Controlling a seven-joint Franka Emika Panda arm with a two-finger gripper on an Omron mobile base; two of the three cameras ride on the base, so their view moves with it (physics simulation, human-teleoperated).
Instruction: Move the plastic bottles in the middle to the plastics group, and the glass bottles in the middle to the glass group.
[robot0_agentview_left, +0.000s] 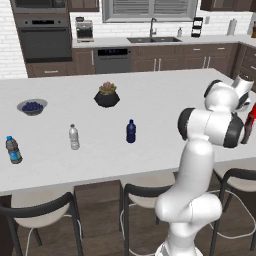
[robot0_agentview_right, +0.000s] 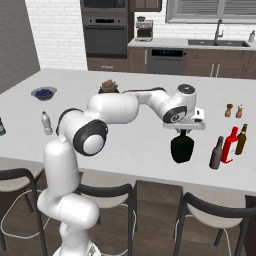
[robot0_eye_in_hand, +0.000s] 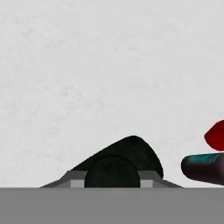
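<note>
My gripper is shut on the thin neck of the squat black bottle, which hangs upright at counter level; I cannot tell whether its base touches. In the hand view the black bottle sits between the fingers. Just to its right stand a slim dark brown bottle, the tall red bottle and a lighter brown bottle. The navy-blue bottle stands alone mid-counter. Further left are the clear water bottle and the blue-label bottle.
Two tiny shakers stand behind the red bottle. A potted plant in a black pot and a bowl of blueberries sit further back on the white counter. Black-framed stools line the near edge.
</note>
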